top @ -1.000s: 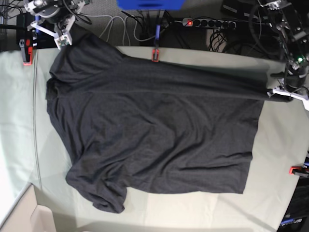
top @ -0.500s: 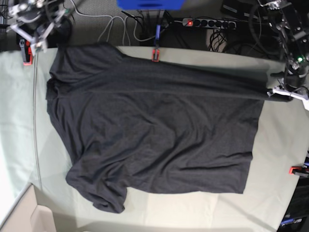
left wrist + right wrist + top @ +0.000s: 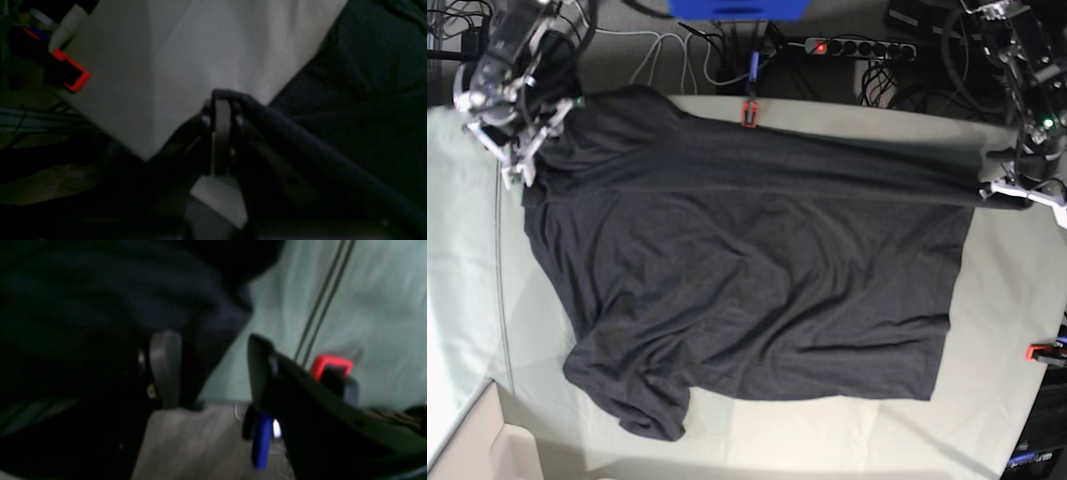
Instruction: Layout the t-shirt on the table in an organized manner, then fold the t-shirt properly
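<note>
The t-shirt (image 3: 747,270) is matt, soft charcoal knit cloth with a faint ribbed grain, lying on the surface (image 3: 1017,400) clothed in pale grey-green creased fabric, where a clamp (image 3: 749,113) shows smooth red plastic with a slight gloss.

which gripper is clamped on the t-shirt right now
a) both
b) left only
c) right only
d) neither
b) The left gripper is shut on a pinch of the t-shirt hem at the table edge, while the right gripper has its jaws apart with nothing between them, beside the shirt's shoulder end.
</note>
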